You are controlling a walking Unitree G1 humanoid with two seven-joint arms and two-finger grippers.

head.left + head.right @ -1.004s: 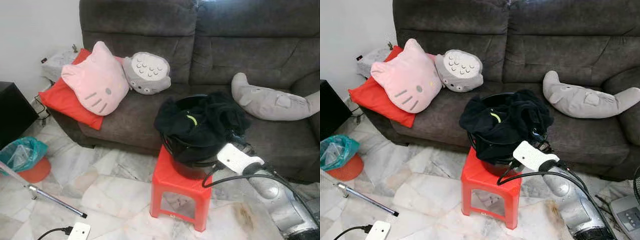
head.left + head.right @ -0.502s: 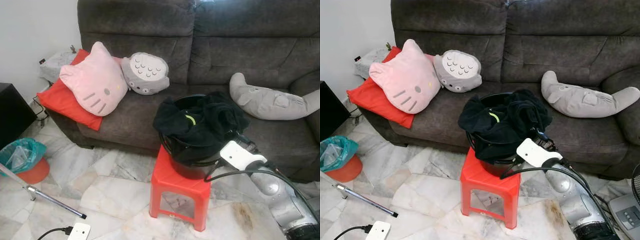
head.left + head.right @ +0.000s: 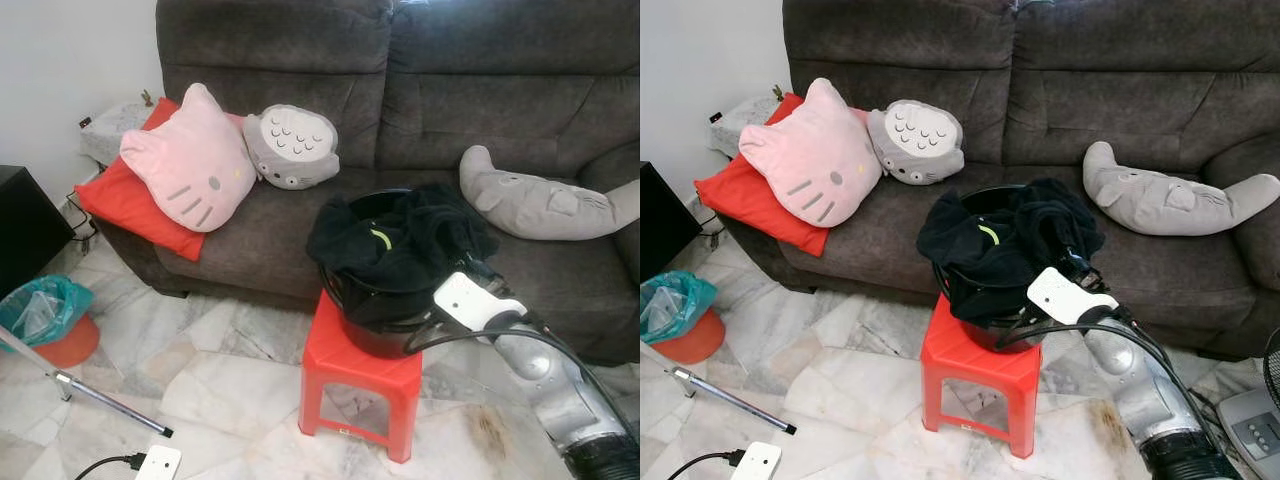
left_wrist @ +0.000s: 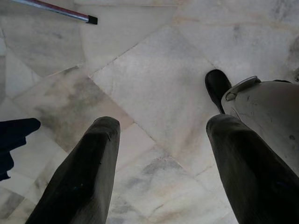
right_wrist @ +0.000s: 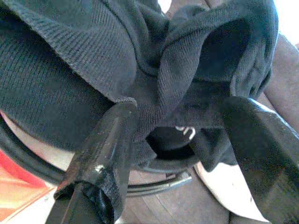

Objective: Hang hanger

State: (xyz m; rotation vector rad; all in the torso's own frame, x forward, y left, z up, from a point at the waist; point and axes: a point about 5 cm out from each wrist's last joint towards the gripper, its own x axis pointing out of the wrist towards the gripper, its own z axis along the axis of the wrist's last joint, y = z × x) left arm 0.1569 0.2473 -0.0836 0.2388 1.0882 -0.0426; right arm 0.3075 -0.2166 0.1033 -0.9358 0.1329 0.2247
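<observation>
Right gripper point(image 5: 177, 140): fingers spread wide, pushing into black clothing point(image 3: 400, 245) at the basket point(image 3: 375, 325) rim.
Left gripper point(image 4: 163, 154): spread, over bare floor point(image 4: 154, 70).

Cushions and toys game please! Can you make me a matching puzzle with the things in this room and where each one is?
Things:
1. pink cat cushion
2. black clothes
3. black bucket
4. long grey plush

Places:
A. standing on the red stool
B. lying on the right side of the sofa seat
C. heaped in the bucket and spilling over its rim
D. leaning on the red cushion at the left end of the sofa

Pairs: 1-D, 2-C, 3-A, 4-B
</observation>
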